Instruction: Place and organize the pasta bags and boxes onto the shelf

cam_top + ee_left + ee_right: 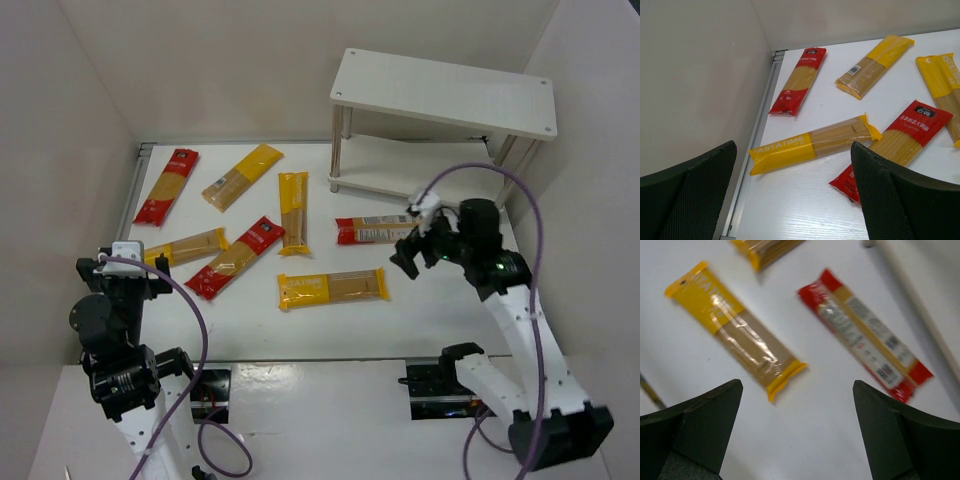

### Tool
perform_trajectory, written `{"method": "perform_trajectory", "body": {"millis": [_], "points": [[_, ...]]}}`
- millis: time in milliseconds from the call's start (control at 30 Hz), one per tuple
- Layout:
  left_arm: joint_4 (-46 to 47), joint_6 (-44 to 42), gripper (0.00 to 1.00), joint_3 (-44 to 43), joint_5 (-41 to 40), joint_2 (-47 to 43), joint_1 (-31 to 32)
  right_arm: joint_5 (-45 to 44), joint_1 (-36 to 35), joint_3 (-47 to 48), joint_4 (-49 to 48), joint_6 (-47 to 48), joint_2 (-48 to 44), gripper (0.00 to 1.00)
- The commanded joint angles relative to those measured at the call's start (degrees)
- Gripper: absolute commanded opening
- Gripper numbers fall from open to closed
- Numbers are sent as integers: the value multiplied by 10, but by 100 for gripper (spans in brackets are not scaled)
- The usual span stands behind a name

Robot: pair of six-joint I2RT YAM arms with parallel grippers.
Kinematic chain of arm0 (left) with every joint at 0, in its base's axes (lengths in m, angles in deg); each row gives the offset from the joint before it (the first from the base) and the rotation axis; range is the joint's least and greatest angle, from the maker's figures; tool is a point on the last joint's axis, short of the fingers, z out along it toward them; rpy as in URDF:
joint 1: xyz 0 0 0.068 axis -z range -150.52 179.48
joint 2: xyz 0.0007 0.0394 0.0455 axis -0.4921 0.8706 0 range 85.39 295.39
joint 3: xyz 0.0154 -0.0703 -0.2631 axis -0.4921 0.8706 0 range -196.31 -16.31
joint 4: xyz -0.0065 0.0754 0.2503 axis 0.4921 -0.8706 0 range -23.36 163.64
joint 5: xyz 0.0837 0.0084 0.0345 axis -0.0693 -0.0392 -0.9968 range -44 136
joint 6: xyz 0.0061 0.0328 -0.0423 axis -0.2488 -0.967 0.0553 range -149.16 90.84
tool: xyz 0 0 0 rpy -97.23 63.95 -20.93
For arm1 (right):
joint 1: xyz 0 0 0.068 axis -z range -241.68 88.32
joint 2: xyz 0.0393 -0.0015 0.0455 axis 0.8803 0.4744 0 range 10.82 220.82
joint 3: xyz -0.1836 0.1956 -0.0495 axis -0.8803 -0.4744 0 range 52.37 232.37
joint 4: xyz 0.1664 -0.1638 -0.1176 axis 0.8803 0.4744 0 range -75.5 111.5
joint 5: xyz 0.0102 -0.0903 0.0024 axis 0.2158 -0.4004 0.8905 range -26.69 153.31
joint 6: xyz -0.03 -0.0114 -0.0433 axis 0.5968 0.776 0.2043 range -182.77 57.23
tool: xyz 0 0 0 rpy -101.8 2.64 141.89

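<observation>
- Well to the left, the left gripper [125,268] hangs with jaws apart and empty. A yellow pack [185,247] lies just ahead of it, lengthwise along the line between the fingers.
- Mid-table, the other packs lie flat and scattered.
- Rightward, the right gripper [412,255] hovers with jaws wide, holding nothing. The red pack [865,335] lies just beyond, slanted against the jaw line, and this arm is the nearer one.
- Just behind that pack stands the shelf [445,95], with no pack visible on it and open table [330,330] around.
</observation>
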Motion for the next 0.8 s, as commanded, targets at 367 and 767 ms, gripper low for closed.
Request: {"method": "perform_trajectory", "body": {"millis": [367,767], "points": [[24,12,100,0,-32,28,-5,-202,-355,-42,-35,194,239,100],[24,12,100,0,-37,40,-17,-172,-355,-45,-131,317,383,100]]}}
